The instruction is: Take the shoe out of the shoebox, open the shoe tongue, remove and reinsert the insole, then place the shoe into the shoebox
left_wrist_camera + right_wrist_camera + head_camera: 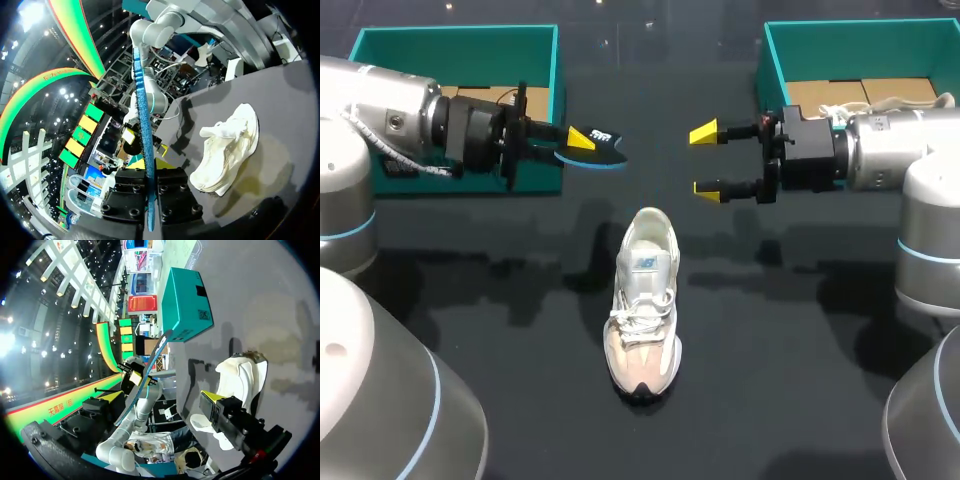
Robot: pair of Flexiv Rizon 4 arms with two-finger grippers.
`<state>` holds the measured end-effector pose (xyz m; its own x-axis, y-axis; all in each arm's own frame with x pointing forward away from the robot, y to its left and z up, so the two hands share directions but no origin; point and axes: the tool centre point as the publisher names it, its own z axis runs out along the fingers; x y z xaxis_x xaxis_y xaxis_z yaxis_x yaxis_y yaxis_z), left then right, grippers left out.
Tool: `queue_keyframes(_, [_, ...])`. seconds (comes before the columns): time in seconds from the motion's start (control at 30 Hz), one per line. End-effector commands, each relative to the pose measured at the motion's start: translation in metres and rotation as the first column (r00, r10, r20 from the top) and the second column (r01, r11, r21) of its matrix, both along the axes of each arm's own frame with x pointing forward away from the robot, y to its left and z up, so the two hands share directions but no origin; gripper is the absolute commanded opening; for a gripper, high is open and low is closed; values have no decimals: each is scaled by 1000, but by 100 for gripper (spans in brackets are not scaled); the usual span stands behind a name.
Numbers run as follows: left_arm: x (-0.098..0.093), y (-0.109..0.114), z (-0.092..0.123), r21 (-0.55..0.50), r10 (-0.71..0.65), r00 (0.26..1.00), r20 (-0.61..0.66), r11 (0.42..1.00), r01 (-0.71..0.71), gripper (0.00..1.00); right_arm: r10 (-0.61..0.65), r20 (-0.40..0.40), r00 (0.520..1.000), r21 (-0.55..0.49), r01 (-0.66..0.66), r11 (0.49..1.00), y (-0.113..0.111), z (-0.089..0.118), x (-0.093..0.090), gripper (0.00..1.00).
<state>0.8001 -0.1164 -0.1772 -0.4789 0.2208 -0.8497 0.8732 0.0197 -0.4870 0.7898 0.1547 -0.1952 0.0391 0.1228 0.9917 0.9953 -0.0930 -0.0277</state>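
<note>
Squarely at mid-table lies one sneaker (pixel 643 300), white and grey with a pinkish toe, laces up, its heel toward the far edge. Two teal boxes sit there, the left shoebox (pixel 460 40) and the right shoebox (pixel 860 35). The left gripper (pixel 578 140) is clamped on one dark, blue-edged insole (pixel 610 152), held off the table. The right gripper (pixel 708 160) hangs opposite, fingers spread wide and holding nothing.

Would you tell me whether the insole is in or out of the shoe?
Out: the left gripper holds the insole in the air, away from the shoe.
</note>
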Motion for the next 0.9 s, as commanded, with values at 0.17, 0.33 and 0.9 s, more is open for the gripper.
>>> queue_keyframes(0.17, [-4, -5, -1, 32, 47, 991, 122, 998, -51, 0, -1, 0, 1000, -2, 1, 1000, 1, 0, 0, 100])
queue_keyframes(0.33, [-2, -8, -15, -46, 27, 980, 200, 999, -19, 0, -1, 0, 1000, -2, 1, 1000, 1, 0, 0, 100])
queue_keyframes(0.9, [-2, -17, -28, -60, 70, 905, 419, 997, -49, 0, 12, 4, 1000, -14, -12, 1000, 9, -2, 0, 100])
